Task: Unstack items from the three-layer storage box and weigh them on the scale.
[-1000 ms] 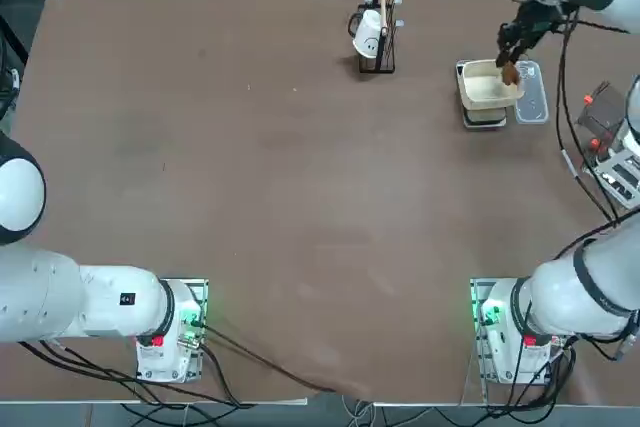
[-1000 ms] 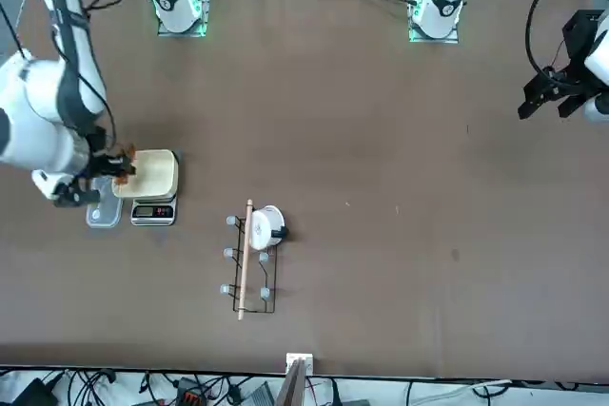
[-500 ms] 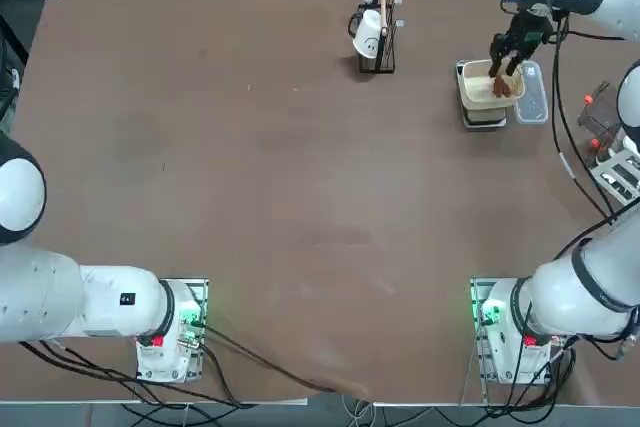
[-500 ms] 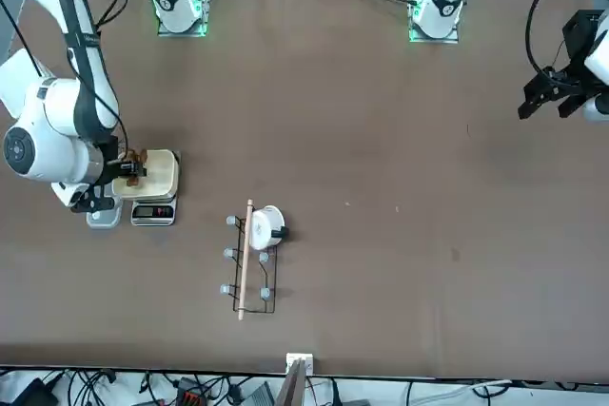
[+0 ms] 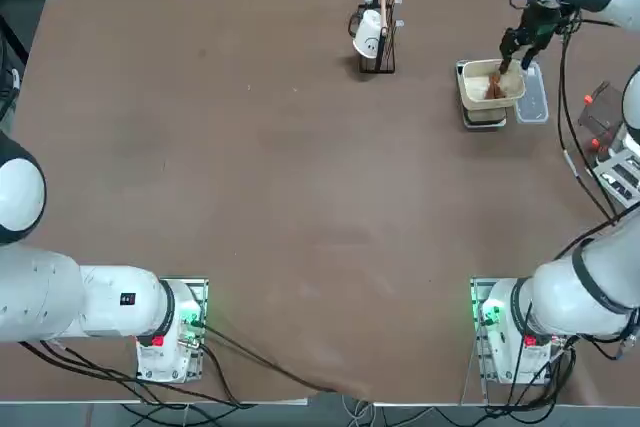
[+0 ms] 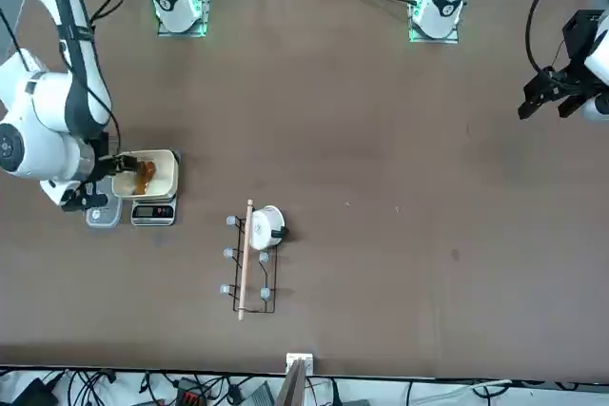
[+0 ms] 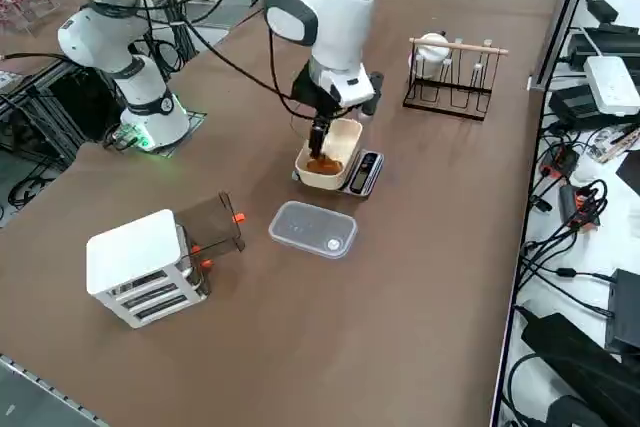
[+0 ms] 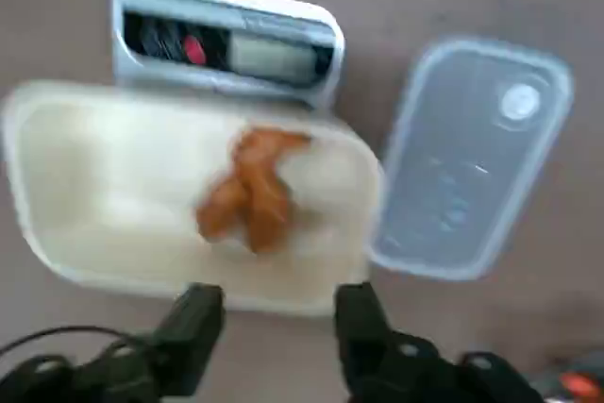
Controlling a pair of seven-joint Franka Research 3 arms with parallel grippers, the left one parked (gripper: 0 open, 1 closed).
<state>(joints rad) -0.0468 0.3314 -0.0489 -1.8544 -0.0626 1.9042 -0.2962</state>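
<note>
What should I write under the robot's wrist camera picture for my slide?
Open right gripper above the cream bowl on the scale, brown lumps inside, clear plate beside it.

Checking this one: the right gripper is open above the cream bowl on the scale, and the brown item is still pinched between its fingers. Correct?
Not quite. The item is not between the fingers; it lies in the cream bowl on the scale. The right gripper is open above the bowl, as the right wrist view shows.
</note>
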